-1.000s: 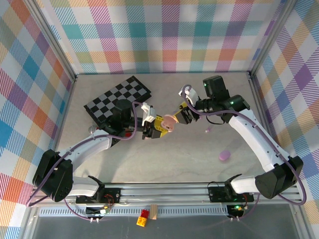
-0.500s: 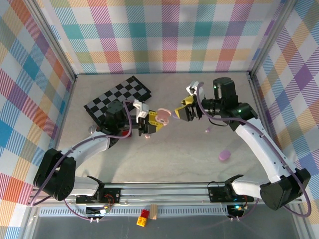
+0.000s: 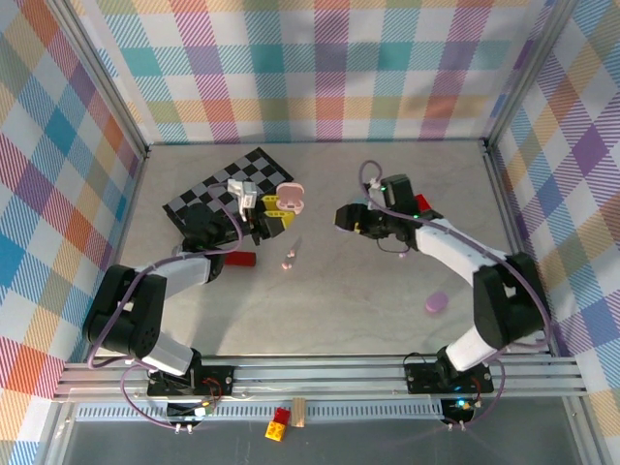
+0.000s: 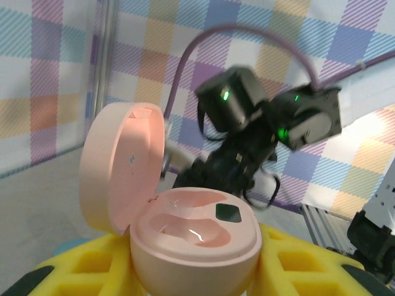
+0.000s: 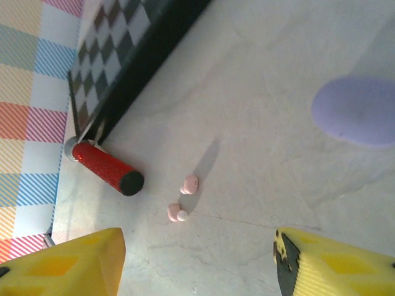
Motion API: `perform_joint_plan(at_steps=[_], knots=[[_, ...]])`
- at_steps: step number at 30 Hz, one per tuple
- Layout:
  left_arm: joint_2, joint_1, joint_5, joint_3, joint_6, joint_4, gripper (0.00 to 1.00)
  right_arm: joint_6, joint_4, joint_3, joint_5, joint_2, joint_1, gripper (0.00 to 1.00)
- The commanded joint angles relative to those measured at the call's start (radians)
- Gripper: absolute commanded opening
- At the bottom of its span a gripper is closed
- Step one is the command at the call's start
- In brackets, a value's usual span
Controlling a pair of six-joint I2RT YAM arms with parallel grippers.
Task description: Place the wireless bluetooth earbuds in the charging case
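Left gripper clamped on the open pink charging case, lid swung up. I note two pink earbuds loose on the table at 6 o'clock from the case, red cylinder at their 9. Right gripper at the case's 3 o'clock, fingers apart, holding nothing. Lilac case at its 5.

Two earbuds lie on the table, right of the cylinder.
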Motion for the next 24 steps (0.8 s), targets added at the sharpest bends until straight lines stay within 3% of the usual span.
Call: perform_joint_plan(at_steps=[1,8,18,24], knots=[[-0.030,0.027,-0.017,-0.016,-0.019,0.097,0.37,0.171,0.138,0.012,0.029,0.086,0.082,0.63],[-0.065,0.076,-0.049,-0.041,-0.025,0.094,0.37,0.241,0.210,0.077,0.118,0.261,0.196,0.60],[-0.094,0.100,-0.071,-0.053,0.016,0.053,0.37,0.277,0.181,0.195,0.111,0.416,0.256,0.42],[-0.144,0.101,-0.074,-0.055,0.086,-0.058,0.37,0.278,0.157,0.231,0.095,0.457,0.260,0.37]])
